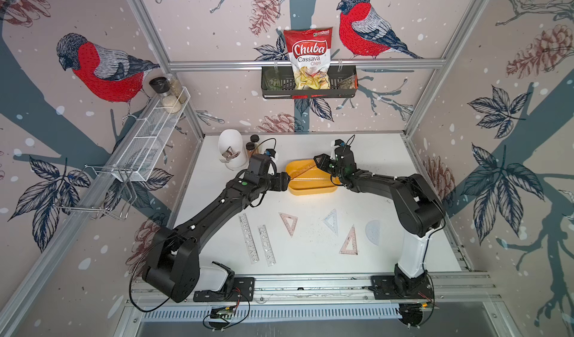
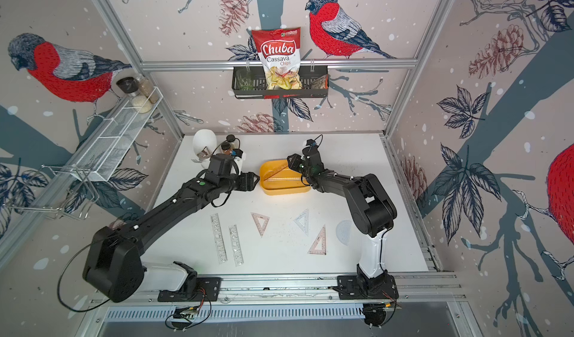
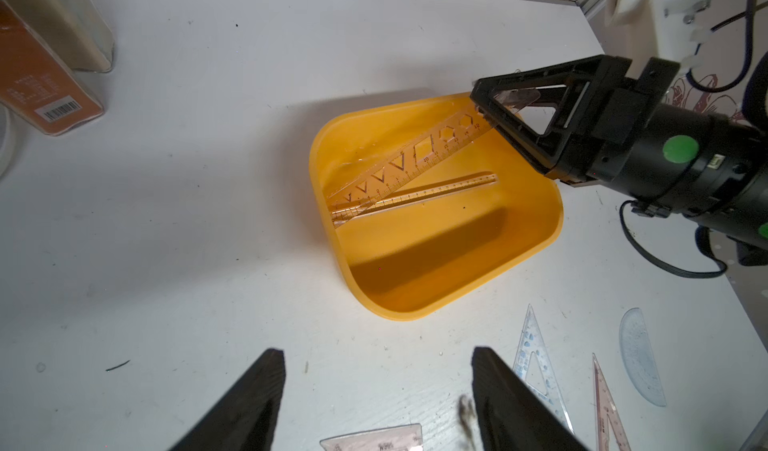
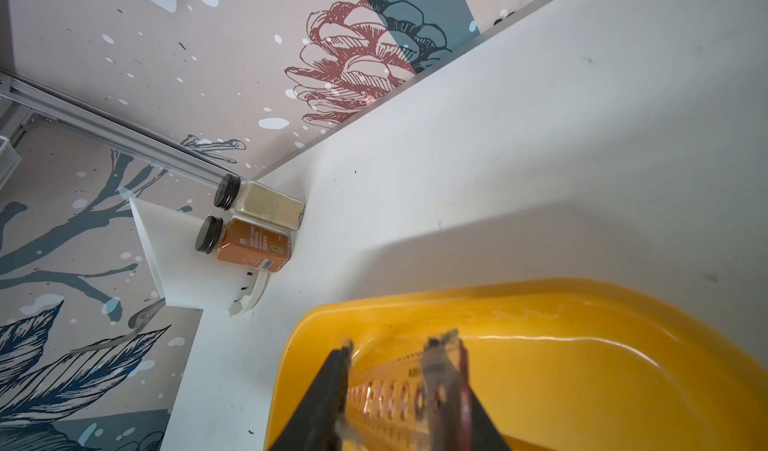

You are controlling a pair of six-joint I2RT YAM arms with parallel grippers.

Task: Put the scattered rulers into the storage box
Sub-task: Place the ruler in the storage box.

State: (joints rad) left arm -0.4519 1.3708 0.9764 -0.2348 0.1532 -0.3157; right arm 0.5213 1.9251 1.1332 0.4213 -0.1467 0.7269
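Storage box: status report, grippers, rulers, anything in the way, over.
Left gripper open, empty, beside the storage box. Right gripper open over the stencil ruler, which leans on the box rim; second ruler flat inside. Nothing blocking.

Glossy yellow plastic storage box, see-through plastic rulers, matt white table.

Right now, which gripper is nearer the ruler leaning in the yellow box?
Right. The right gripper straddles the ruler at its raised end; the left gripper hovers outside the box.
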